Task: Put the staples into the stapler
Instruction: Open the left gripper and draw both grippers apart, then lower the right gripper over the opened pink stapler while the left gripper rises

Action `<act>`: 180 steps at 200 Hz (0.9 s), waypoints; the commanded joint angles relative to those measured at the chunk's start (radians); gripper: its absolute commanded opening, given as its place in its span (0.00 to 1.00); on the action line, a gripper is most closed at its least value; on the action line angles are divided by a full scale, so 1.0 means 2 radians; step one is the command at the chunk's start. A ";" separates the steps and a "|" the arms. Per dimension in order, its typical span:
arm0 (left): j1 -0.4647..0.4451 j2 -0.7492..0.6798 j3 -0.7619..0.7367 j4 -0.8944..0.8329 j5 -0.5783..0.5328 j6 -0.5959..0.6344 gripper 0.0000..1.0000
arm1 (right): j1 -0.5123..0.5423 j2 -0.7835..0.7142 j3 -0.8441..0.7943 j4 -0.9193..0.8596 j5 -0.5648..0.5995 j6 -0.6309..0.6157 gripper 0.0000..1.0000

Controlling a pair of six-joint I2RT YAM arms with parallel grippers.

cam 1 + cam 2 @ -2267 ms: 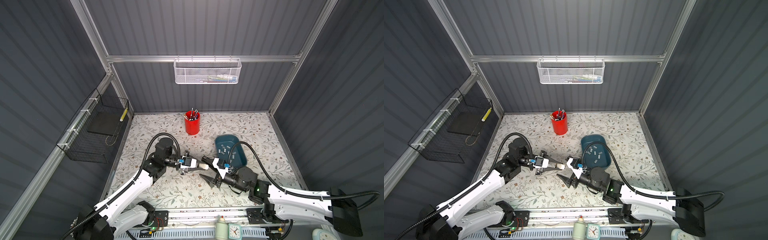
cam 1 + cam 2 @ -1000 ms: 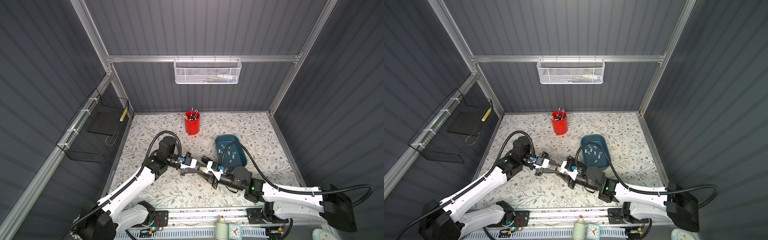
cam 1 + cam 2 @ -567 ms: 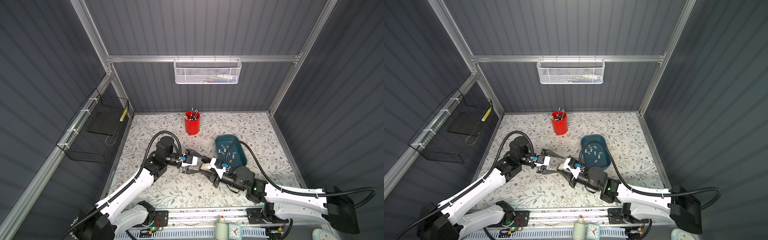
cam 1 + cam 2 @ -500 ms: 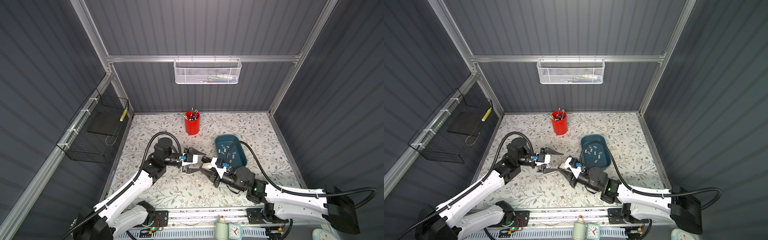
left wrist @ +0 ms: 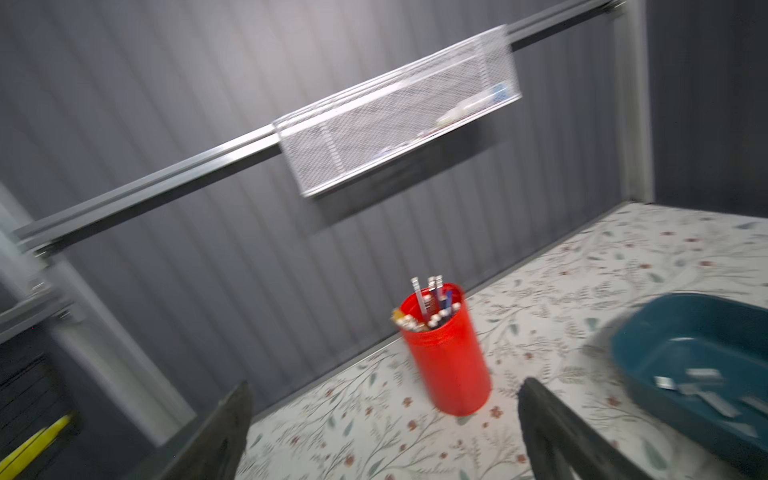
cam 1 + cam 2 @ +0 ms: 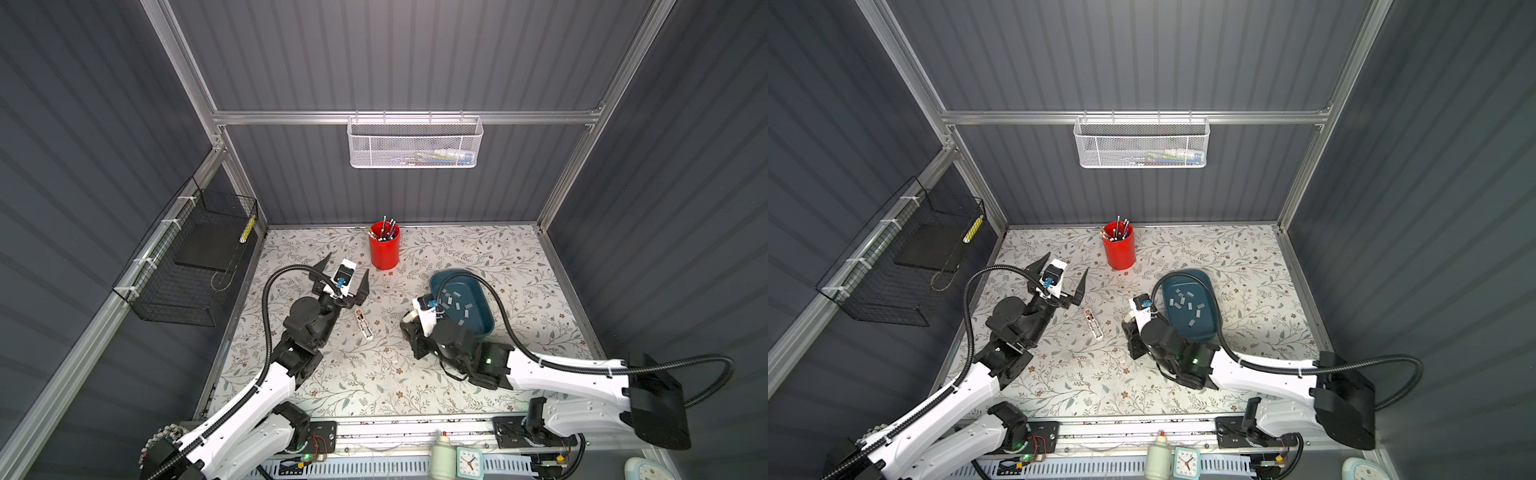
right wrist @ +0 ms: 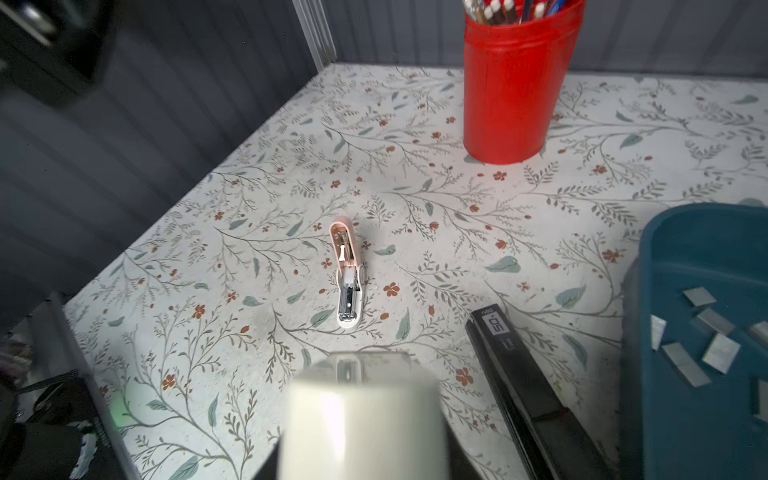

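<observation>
left hand (image 6: 348,262): raised off the desk (image 6: 374,374), jaws spread wide with nothing between them. Both dark fingers (image 5: 228,424) frame the bottom of the left wrist view.
right hand (image 6: 409,328): well above the desk, aimed towards the stapler (image 6: 364,324). The right wrist view shows a long black object on the desk beside a pale, blurred block (image 7: 361,415) close to the lens. The jaws are partly closed, most likely gripping that block.
stapler: flat on the desk between the two hands, touched by neither. It is just beside the left hand's wrist and a little farther from the right hand. It is hinged open, with the pink lid at the end away from the right hand and the white base with its metal channel at the nearer end.
staples (image 6: 457,305): loose grey strips scattered in the blue tray (image 6: 455,274). The tray sits right beside the right hand, on the side away from the left hand.
red cup (image 6: 384,253): upright and full of pens. It stands past the left hand's fingertips towards the back wall, apart from them.
</observation>
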 commanded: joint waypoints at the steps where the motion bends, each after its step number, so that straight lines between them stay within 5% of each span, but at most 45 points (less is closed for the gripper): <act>1: 0.005 0.008 0.005 0.011 -0.097 -0.011 1.00 | 0.000 0.064 0.073 -0.132 0.029 0.044 0.14; 71: 0.021 0.047 0.052 -0.072 -0.113 -0.046 1.00 | -0.036 0.213 0.208 -0.209 -0.032 0.080 0.09; 180: 0.022 0.030 0.053 -0.080 -0.076 -0.040 1.00 | -0.067 0.348 0.359 -0.296 -0.062 0.063 0.09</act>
